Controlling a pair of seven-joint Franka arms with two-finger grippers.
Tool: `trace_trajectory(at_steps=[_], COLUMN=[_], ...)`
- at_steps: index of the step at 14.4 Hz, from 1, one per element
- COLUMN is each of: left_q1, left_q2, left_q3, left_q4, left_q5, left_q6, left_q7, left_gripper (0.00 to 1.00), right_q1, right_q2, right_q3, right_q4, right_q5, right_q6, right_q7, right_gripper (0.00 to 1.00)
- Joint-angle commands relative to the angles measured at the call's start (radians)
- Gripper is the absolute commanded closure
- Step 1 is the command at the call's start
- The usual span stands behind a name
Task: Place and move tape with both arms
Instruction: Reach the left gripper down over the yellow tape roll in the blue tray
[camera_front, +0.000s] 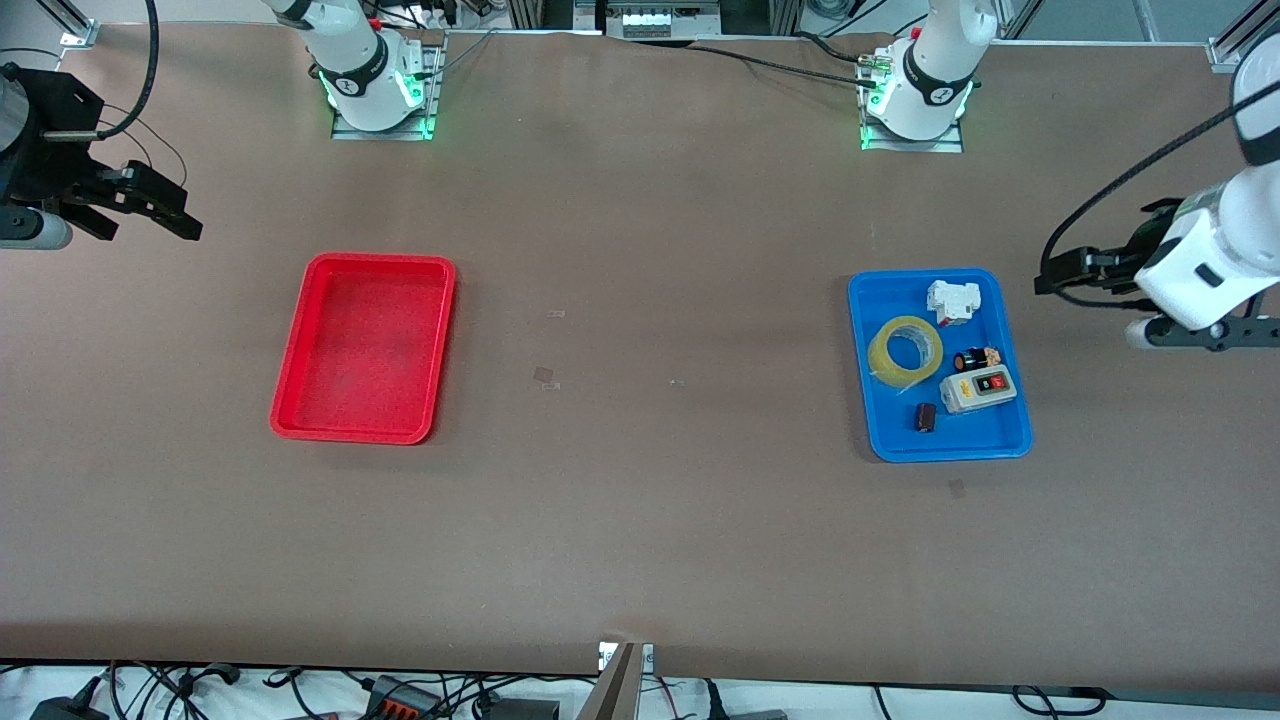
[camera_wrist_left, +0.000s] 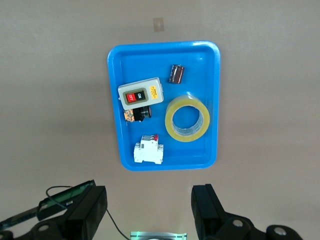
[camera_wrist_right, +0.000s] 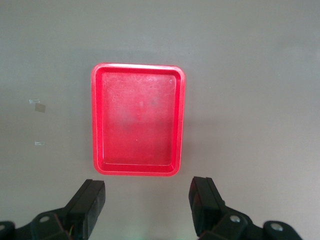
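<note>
I see the tape (camera_front: 905, 349) lying flat, hole up, in the blue tray (camera_front: 884, 441) at the left arm's end of the table. My left gripper (camera_wrist_left: 149, 210) hangs just outside that tray, fingers spread wide, holding nothing, probably the closer one. The right gripper (camera_wrist_right: 147, 206), equally open and bare, hovers by the red tray (camera_wrist_right: 98, 120).

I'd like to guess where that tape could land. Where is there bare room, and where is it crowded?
The red tray holds nothing, and the table lies bare between it and the blue tray. The blue tray is crowded: tape, switch box, white breaker and small parts.
</note>
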Motion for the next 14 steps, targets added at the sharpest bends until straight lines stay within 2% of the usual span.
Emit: trace_trajectory(at_steps=[1,3,8,10,14], left_q1=[0.005,0.005,0.005,0.004,-0.004], left_q2=[-0.001,-0.005,0.001,0.007,0.091], left_q3=[0.0,0.0,-0.001,-0.001,-0.003], left_q4=[-0.146,-0.263,-0.487,-0.544,-0.554], left_q5=[-0.018,-0.018,-0.016,-0.016,-0.018], left_q6=[0.158,0.293,0.576,0.637,0.699], left_q7=[-0.017,-0.017,-0.017,-0.016,-0.014], left_gripper=[0.0,0.0,0.0,0.0,0.0], right_q1=[-0.004,-0.004,-0.004,-0.004,-0.004], right_q2=[0.002,0.004,0.005,0.005,0.005], right_q3=[0.005,0.005,0.005,0.005,0.005], right_q4=[0.016,0.016,0.012,0.012,0.012], right_q5=[0.014,0.016,0.016,0.016,0.016], right_q6=[-0.017,-0.014,-0.013,-0.014,-0.016], right_q7=[-0.009,-0.009,-0.009,-0.009,-0.011], right_gripper=[0.01,0.01,0.01,0.01,0.01])
